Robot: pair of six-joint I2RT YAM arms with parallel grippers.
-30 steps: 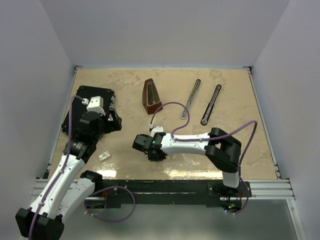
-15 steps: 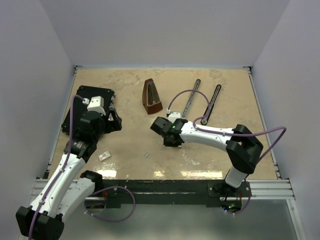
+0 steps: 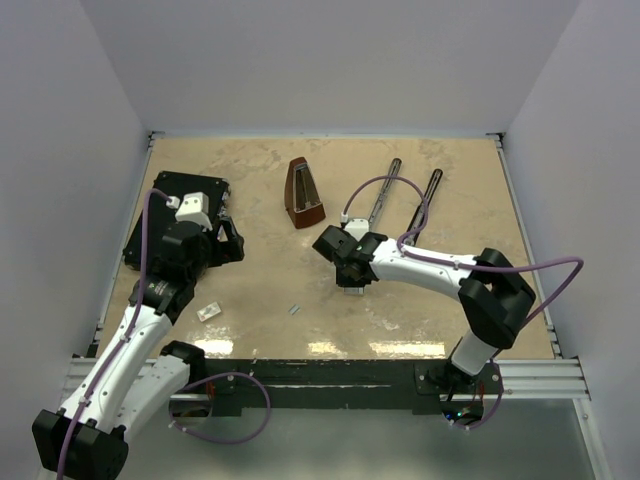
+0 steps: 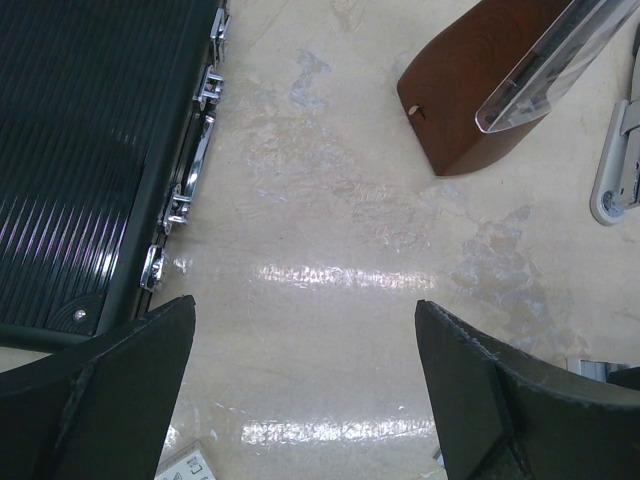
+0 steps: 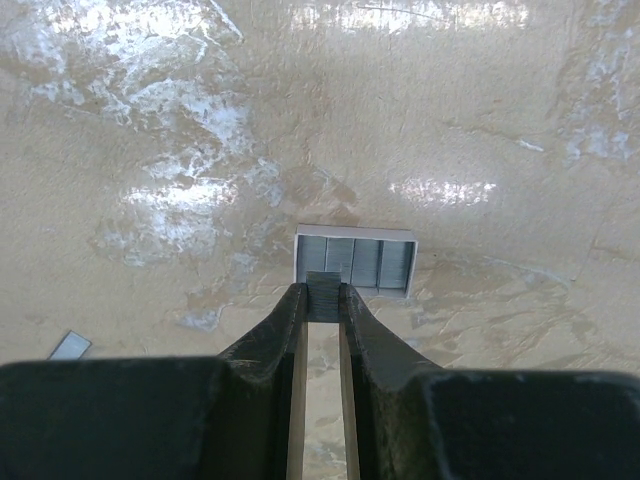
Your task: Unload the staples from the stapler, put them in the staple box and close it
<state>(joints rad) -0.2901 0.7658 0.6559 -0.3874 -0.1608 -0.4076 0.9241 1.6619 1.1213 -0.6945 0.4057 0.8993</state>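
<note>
Low over the table [image 3: 480, 200], right arm [image 3: 420, 265] stretches left, jaws pinched on a grey block [image 5: 355, 262].

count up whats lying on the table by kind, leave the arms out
black case: 1
brown metronome: 1
stapler bars: 2
staples strip: 1
white piece: 1
grey ridged block: 1
total: 7
</note>
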